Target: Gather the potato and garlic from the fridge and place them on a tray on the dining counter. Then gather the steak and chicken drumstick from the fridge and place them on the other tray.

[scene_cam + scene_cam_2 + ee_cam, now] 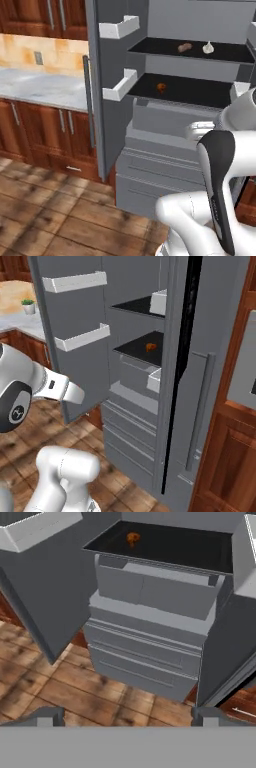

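Note:
The fridge stands with its doors swung open. A brown potato lies on its upper black shelf, with the off-white garlic just to its right. One shelf lower sits a small orange-brown piece that looks like the chicken drumstick. My gripper is open and empty, in front of the fridge drawers and below both shelves. The steak, the trays and the dining counter are out of view.
White door bins jut from the left fridge door. The right door with its bar handle stands close on the right. A wall counter with wood cabinets is to the left, and wood floor lies below.

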